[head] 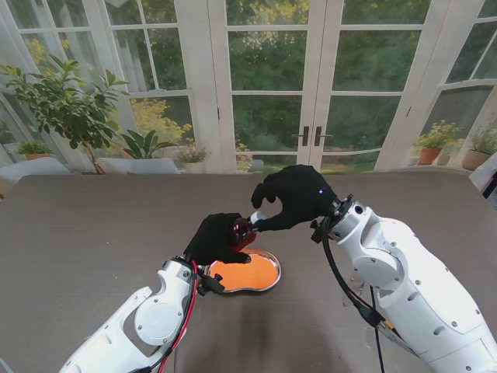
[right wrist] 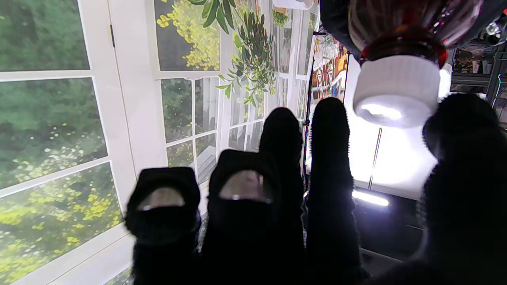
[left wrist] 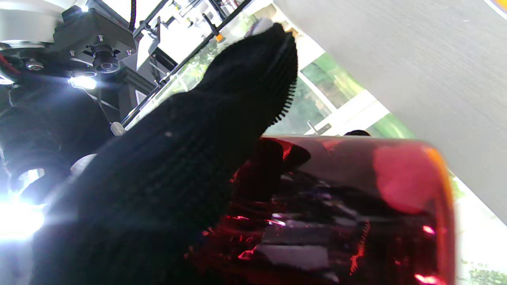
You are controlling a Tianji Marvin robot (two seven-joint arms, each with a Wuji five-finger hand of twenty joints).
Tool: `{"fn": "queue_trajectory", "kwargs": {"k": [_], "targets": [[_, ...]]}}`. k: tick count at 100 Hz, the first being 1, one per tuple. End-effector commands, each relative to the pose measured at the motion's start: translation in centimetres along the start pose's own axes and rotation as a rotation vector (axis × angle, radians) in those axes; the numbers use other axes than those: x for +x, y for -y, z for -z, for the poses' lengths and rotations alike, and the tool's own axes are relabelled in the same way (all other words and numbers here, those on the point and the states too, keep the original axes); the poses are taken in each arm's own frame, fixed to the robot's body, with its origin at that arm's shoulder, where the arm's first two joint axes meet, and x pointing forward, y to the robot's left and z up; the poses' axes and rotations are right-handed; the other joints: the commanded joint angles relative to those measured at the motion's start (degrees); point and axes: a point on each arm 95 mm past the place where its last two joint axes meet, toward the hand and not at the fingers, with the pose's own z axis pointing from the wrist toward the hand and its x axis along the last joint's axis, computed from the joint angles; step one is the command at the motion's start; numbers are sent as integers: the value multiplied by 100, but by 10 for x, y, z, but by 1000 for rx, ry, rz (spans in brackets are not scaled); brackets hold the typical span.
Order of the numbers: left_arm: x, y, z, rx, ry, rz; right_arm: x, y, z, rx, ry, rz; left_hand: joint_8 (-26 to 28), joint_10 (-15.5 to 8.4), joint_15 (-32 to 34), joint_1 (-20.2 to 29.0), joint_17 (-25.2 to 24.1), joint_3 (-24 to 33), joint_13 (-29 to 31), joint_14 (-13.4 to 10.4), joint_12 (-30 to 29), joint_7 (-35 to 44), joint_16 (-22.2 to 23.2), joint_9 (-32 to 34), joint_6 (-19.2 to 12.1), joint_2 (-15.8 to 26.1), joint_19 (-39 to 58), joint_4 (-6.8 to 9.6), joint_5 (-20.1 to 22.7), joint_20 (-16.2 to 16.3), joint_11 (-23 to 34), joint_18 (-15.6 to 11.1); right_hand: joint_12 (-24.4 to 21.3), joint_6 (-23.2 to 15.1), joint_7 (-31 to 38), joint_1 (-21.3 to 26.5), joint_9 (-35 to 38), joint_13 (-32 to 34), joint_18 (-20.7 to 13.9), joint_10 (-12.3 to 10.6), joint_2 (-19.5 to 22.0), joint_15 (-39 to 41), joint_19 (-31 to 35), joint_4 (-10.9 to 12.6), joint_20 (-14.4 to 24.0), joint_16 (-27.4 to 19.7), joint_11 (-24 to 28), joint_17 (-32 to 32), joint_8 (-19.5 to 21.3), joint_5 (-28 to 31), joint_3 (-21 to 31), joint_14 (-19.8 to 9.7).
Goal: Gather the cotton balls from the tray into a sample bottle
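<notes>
Over the desk [head: 93, 233], just beyond the tray [head: 268, 281]: red bottle [head: 241, 231], held in the left hand [head: 217, 239], fingers wrapped round its body, which they mostly hide. Long axis tilted, white cap [right wrist: 396, 89] end pointing toward the right hand [head: 291, 198]. Right hand fingers [right wrist: 330, 158] loosely curled around the cap; whether they touch it cannot be told. Tray: orange inside; cotton balls not made out.

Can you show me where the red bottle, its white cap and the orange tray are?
red bottle [left wrist: 356, 206], left wrist view, on its glass side.
white cap [right wrist: 396, 89], right wrist view, on the cap's ribbed side.
orange tray [head: 268, 281], stand view, on its metal rim.
</notes>
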Motion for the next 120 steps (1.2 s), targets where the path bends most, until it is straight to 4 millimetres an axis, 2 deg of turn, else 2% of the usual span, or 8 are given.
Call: {"fn": "queue_trajectory", "kwargs": {"k": [1, 54, 86, 88, 90, 91, 93, 120], "targets": [[4, -2, -1, -14, -8, 7, 1, 3, 1, 24, -2, -4, 170, -33, 128, 272, -4, 521, 200, 441, 110, 751, 21, 172, -787, 4628, 179, 0, 442, 24, 34, -132, -38, -20, 25, 415, -24, 97, -148, -22, -143, 178, 92, 9, 40, 79, 90, 59, 47, 52, -27, -205], [4, -3, -2, -14, -11, 8, -1, 2, 6, 36, -15, -20, 167, -30, 128, 272, -2, 525, 200, 439, 108, 748, 21, 175, -772, 4629, 179, 0, 446, 25, 32, -126, -29, 209, -276, -460, -189, 92, -161, -55, 66, 119, 36, 102, 67, 54, 52, -12, -118, -609, 355, -224], [4, -3, -2, -16, -10, 9, -2, 2, 7, 33, -24, -33, 168, -37, 126, 269, -2, 523, 199, 433, 107, 748, 20, 173, -779, 4627, 178, -1, 440, 26, 32, -126, -58, -130, 78, 877, -117, 102, -149, -61, -402, 205, 13, -66, 66, 112, 99, 30, -145, -343, -105, -247], [4, -3, -2, -17, -10, 9, -2, 2, 7, 34, -25, -33, 167, -39, 126, 269, -2, 522, 199, 433, 107, 747, 20, 172, -778, 4633, 178, -1, 438, 26, 31, -126, -59, -136, 100, 329, -103, 97, -140, -62, -1921, 227, 13, -7, 69, 119, 101, 36, -134, -318, 1312, -249], [4, -3, -2, -17, -10, 10, -2, 3, 7, 34, -26, -32, 167, -32, 126, 273, -2, 524, 198, 435, 107, 747, 20, 173, -777, 4629, 178, 0, 440, 26, 31, -126, -62, -158, 131, -629, -67, 97, -139, -75, -3432, 256, 21, -87, 68, 130, 103, 64, -119, -257, 3466, -260], [4, -3, -2, -17, -10, 10, -2, 3, 7, 33, -26, -32, 168, -30, 126, 271, -2, 522, 197, 434, 107, 748, 20, 172, -777, 4626, 178, -1, 442, 26, 30, -126, -63, -175, 142, -974, -49, 97, -139, -73, -3929, 267, 25, -452, 66, 135, 106, 74, -111, -236, 4461, -269], [4, -3, -2, -17, -10, 10, -2, 3, 7, 31, -26, -33, 168, -29, 124, 270, -2, 523, 193, 437, 106, 750, 20, 172, -781, 4634, 178, 0, 443, 26, 30, -126, -63, -195, 171, -1228, -26, 99, -137, -77, -4306, 284, 30, -728, 64, 142, 109, 91, -98, -173, 5236, -271], [4, -3, -2, -19, -8, 11, 0, 6, 3, 10, -28, -49, 165, -32, 127, 272, -2, 523, 194, 435, 108, 748, 21, 173, -783, 4635, 178, -1, 443, 26, 32, -126, -51, -174, 335, -1259, 321, 97, -97, -96, -4289, 595, 128, -840, 60, 261, 144, 256, -1, 257, 5561, -246]]}}
